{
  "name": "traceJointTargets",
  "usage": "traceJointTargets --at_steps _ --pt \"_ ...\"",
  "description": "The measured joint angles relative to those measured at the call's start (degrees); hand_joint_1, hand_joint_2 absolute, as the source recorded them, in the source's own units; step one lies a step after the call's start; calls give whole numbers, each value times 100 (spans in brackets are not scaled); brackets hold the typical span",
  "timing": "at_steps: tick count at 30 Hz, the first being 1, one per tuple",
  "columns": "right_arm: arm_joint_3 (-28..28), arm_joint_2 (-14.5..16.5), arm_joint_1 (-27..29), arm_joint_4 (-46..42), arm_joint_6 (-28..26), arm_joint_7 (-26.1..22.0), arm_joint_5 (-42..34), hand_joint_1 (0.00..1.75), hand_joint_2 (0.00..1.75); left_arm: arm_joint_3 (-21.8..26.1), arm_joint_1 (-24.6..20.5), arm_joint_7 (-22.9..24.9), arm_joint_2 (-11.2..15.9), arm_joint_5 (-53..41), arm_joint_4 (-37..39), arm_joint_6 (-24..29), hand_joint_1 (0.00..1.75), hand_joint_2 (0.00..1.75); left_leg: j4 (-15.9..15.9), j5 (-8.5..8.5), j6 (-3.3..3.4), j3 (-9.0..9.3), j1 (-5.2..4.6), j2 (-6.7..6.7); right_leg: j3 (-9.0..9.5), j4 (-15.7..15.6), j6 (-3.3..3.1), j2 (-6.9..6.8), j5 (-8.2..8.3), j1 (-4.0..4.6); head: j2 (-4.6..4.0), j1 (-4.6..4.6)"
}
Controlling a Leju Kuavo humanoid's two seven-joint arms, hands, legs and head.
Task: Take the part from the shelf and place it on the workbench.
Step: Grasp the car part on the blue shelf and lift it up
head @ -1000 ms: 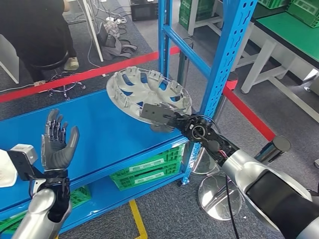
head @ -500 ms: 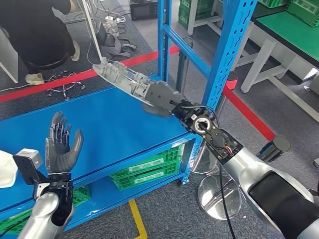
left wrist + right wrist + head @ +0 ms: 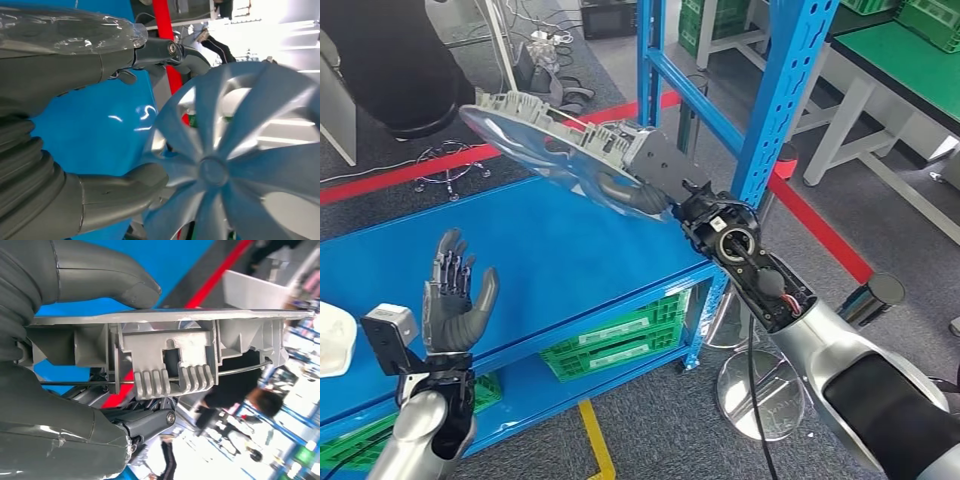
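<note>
While the right hand (image 3: 652, 175) grips one hubcap (image 3: 546, 135), left hand (image 3: 456, 300) empty

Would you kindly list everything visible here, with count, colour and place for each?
hubcap: one, silver, held in the air above the shelf
shelf: one, blue, its top board under the hubcap
crates: green, on the shelf's lower level
barrier belt: red, strung between posts above the grey floor behind and right of the shelf
floor tape: a yellow strip in front
workbench: one, green top on white legs, far right
round bases: two, chrome, on the floor by the shelf post
person: one, dark clothes, seated behind the shelf
left hand: grey, raised over the shelf's front, holds nothing
right hand: grey, grips the hubcap's rim
</note>
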Motion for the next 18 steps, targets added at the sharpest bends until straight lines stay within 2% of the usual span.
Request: traceJointTargets --at_steps 9,18 --pt "-420 -2 188 -998 -1 241 -531 175 175 0 -46 -103 -131 -60 123 -150 0 175 0 0 0 -4 1 2 -8 0 0 1 0 0 0 -4" --pt "-817 -10 280 -1792 -161 293 -528 175 175 0 -113 -185 -200 -97 218 -159 0 175 0 0 0 -6 1 3 -11 0 0 3 0 -1 0 -2"
